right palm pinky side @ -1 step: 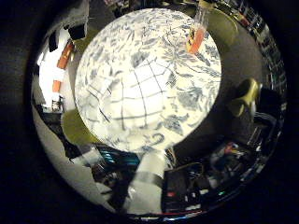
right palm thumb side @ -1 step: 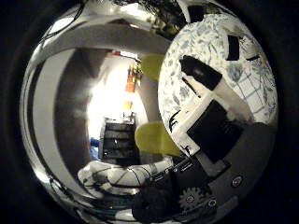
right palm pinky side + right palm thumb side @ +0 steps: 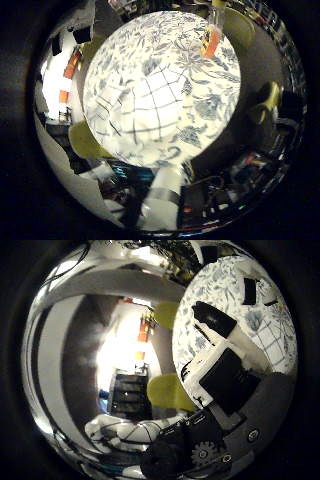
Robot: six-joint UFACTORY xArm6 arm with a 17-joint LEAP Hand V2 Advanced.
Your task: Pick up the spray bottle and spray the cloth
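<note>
The white cloth with a dark grid (image 3: pixel 145 115) lies spread on the round table with a blue flowered cover (image 3: pixel 210 100). The spray bottle (image 3: pixel 212 40), clear with an orange part, stands near the table's edge, apart from the cloth. My hand (image 3: pixel 225 375) hangs well above the table. Its black and white fingers (image 3: pixel 212 317) reach out fairly straight over the flowered cover and hold nothing. The bottle is far from the palm and small in view.
Yellow-green chairs (image 3: pixel 85 142) (image 3: pixel 267 100) (image 3: pixel 240 27) stand around the table. The white arm (image 3: pixel 160 200) rises beside the table's edge. A dark shelf unit (image 3: pixel 127 390) stands by a bright doorway (image 3: pixel 125 347).
</note>
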